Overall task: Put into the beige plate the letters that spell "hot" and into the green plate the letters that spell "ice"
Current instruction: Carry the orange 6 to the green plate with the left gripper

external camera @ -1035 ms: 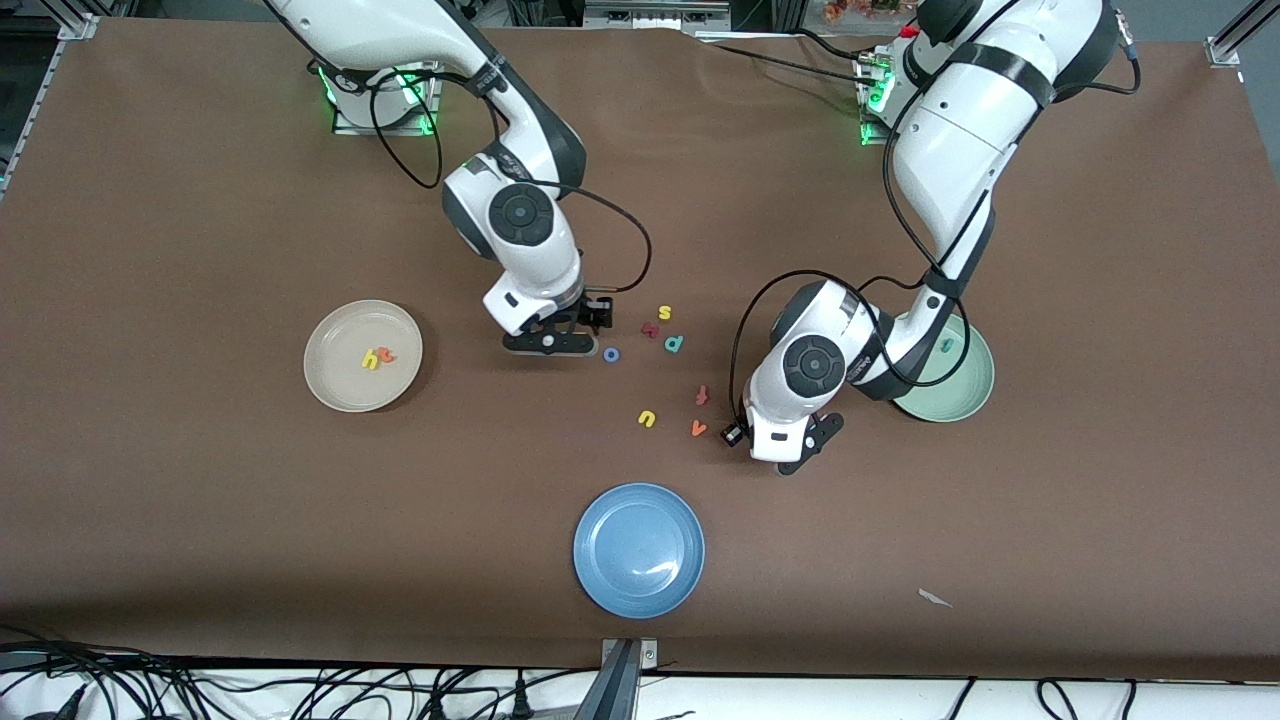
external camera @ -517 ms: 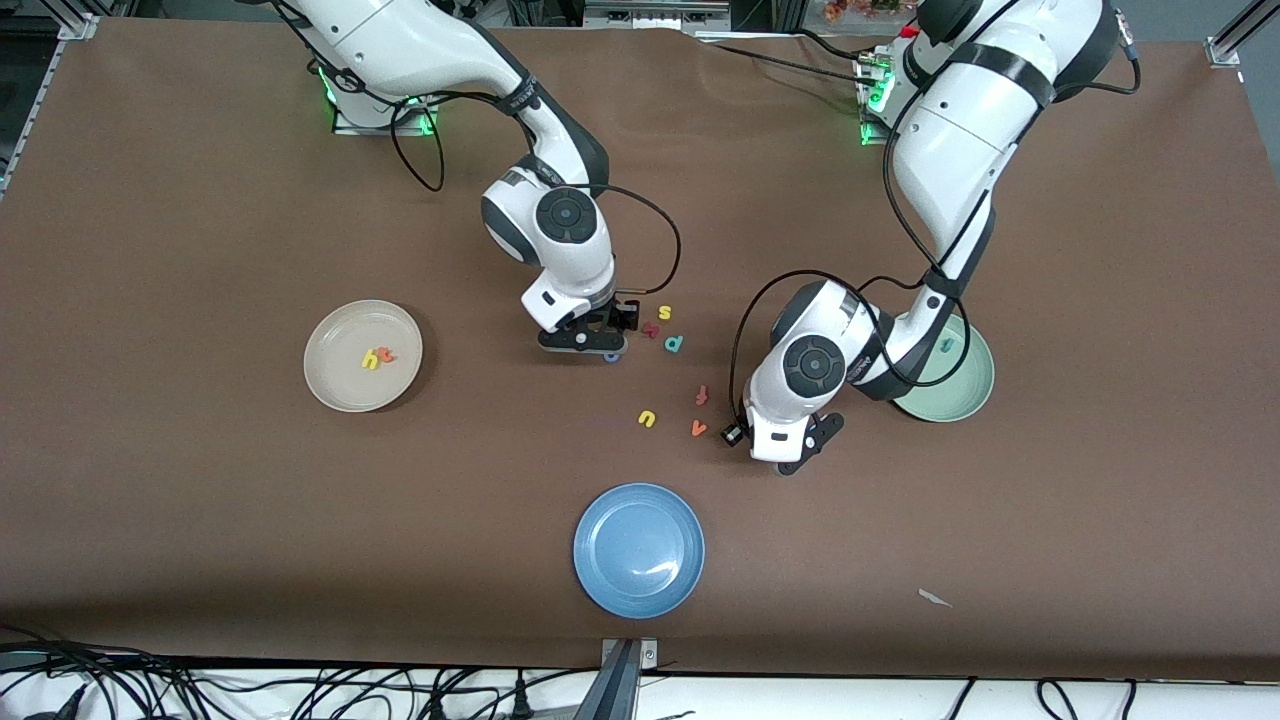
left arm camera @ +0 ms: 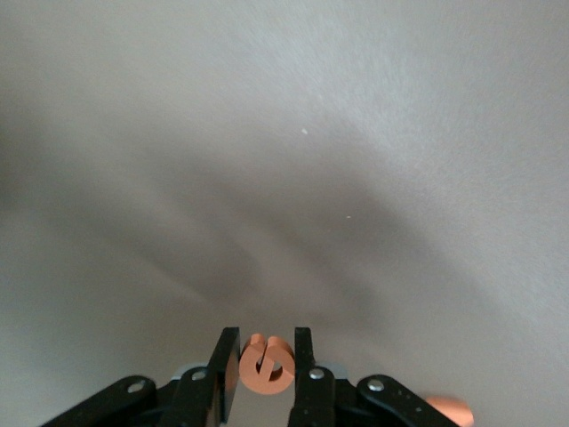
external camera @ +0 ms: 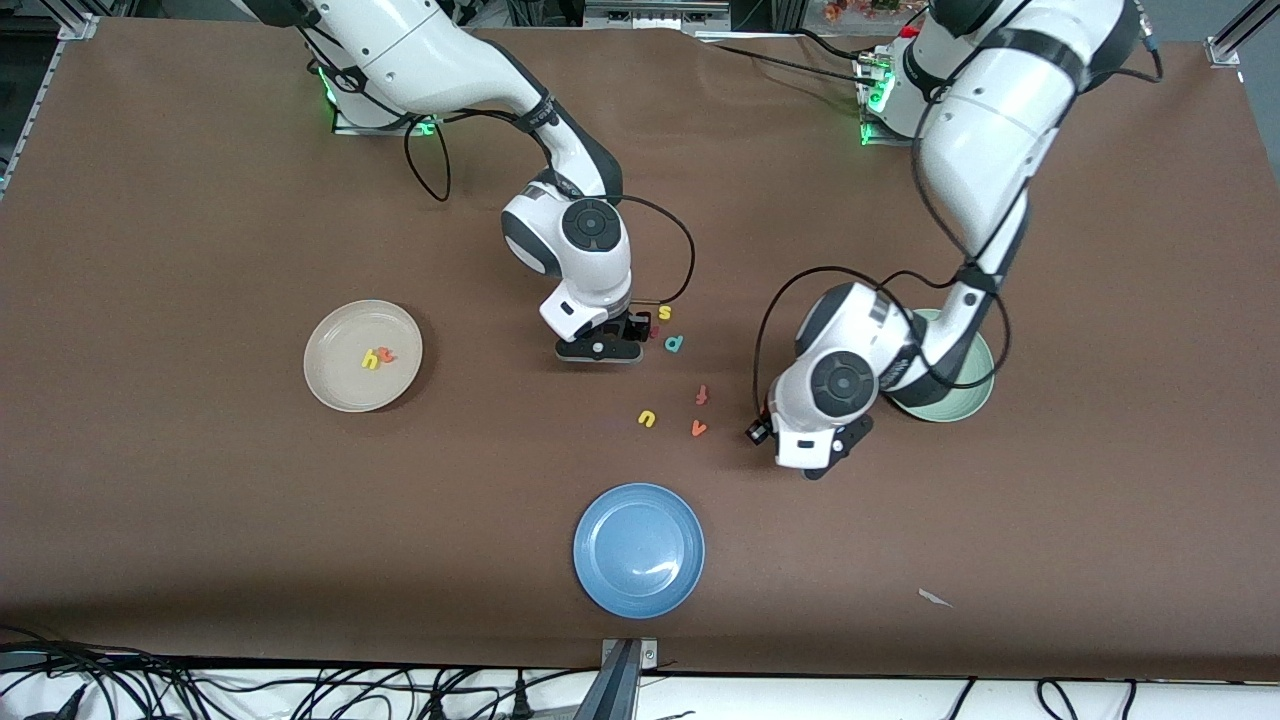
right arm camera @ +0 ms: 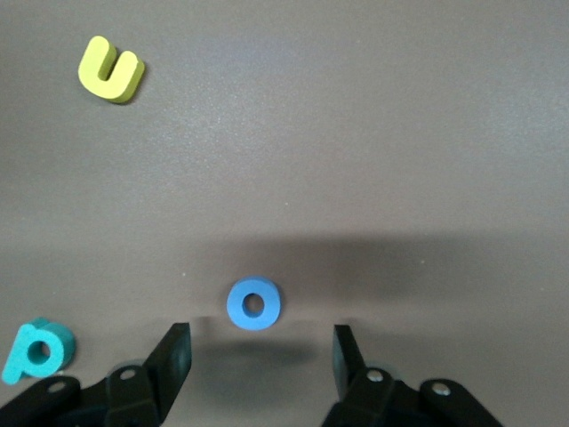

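Straddling blue o [right arm camera: 253, 304], right gripper [right arm camera: 259, 351] jaws wide — left gripper [left arm camera: 267, 360] jaws pinching orange e [left arm camera: 265, 366].

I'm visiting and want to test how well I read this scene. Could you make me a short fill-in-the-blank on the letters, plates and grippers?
1. The left gripper is shut on an orange letter ___.
2. The open right gripper hangs over the blue ___.
3. The yellow h lies in the ___ plate.
4. The ___ plate, nearest the front camera, holds no letters.

Missing words: e; o; beige; blue
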Controlling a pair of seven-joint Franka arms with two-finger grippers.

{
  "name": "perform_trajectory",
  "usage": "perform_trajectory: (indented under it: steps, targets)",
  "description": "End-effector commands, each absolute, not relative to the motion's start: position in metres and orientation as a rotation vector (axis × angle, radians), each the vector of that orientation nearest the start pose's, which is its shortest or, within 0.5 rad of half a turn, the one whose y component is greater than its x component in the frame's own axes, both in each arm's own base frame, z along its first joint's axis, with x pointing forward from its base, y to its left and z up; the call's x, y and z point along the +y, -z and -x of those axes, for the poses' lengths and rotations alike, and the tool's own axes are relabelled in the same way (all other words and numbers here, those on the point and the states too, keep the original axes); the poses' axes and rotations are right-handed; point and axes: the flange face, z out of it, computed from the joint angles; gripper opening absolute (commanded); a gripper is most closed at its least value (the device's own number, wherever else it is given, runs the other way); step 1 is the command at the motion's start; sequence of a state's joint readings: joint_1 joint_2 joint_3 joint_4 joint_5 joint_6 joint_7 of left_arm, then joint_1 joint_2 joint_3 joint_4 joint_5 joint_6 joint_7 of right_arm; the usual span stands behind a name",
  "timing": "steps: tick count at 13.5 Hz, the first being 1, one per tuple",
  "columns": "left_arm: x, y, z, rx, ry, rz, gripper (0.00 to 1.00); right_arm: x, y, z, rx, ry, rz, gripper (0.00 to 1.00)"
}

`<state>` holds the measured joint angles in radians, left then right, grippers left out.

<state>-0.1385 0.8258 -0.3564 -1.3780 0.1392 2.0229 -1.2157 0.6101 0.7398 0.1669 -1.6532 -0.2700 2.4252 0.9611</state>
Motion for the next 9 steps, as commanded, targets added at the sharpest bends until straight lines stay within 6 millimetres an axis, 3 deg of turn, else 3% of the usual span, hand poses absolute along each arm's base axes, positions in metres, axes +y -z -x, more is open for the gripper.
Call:
perform_trajectory:
  steps: [1, 3, 5, 7, 9]
  targets:
    - [-0.228, -0.305, -0.661, -1.029, -0.432, 2.955, 0.0, 0.477, -0.184, -0.506, 0.051, 0.177, 3.154, 0.71]
    - [-0.173, -0.344, -0.658, -0.923, -0.554, 2.975, 0.0, 0.477, -0.179, -0.505, 0.036, 0.183, 3.159, 0.67]
    - [-0.117, -0.359, -0.654, -0.834, -0.603, 2.972, 0.0, 0.478, -0.172, -0.504, 0.02, 0.193, 3.153, 0.66]
    - [-0.054, -0.352, -0.647, -0.74, -0.601, 2.966, 0.0, 0.479, -0.17, -0.503, 0.005, 0.198, 3.158, 0.62]
    - [-0.017, -0.328, -0.647, -0.662, -0.575, 2.956, 0.0, 0.479, -0.168, -0.502, 0.0, 0.197, 3.16, 0.59]
